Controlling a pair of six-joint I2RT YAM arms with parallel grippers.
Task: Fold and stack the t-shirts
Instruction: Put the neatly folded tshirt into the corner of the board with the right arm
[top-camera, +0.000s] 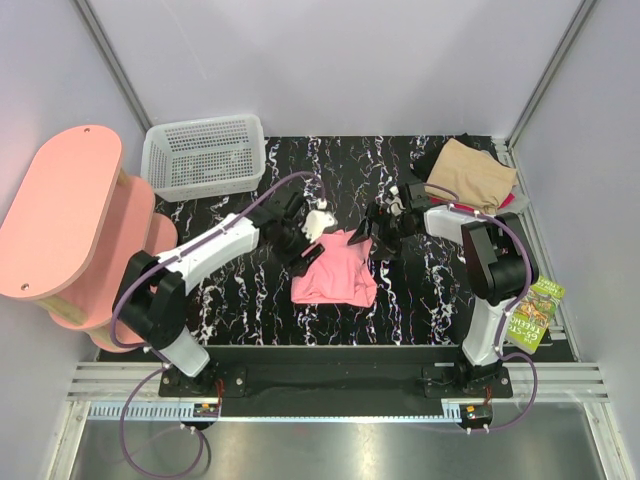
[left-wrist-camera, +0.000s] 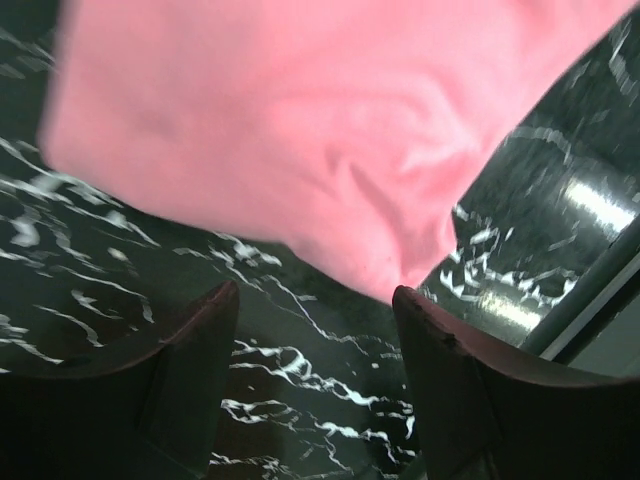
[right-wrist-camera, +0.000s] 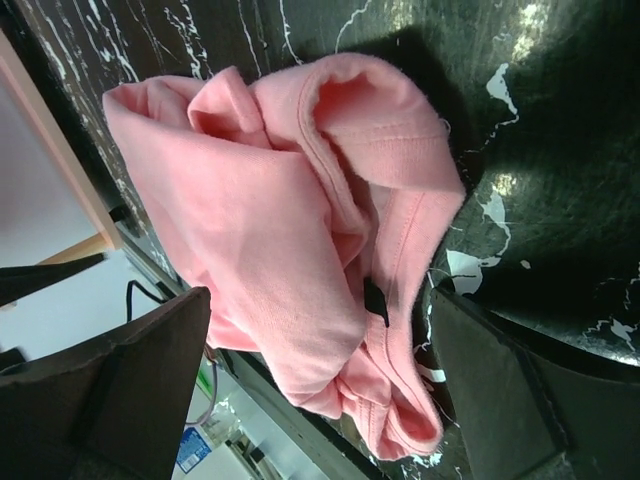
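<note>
Your left gripper (left-wrist-camera: 315, 300) and right gripper (right-wrist-camera: 320, 300) hover with jaws spread, empty, flanking the far edge of the pink t-shirt (top-camera: 335, 275) — bunched on the tabletop (top-camera: 420, 290) — likely so you can pinch both corners for the next fold.

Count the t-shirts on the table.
5 show: a pink t-shirt at the centre; a tan t-shirt topping the back-right stack, with a black t-shirt, a red t-shirt and a grey t-shirt edging out beneath. More may be hidden underneath.
</note>
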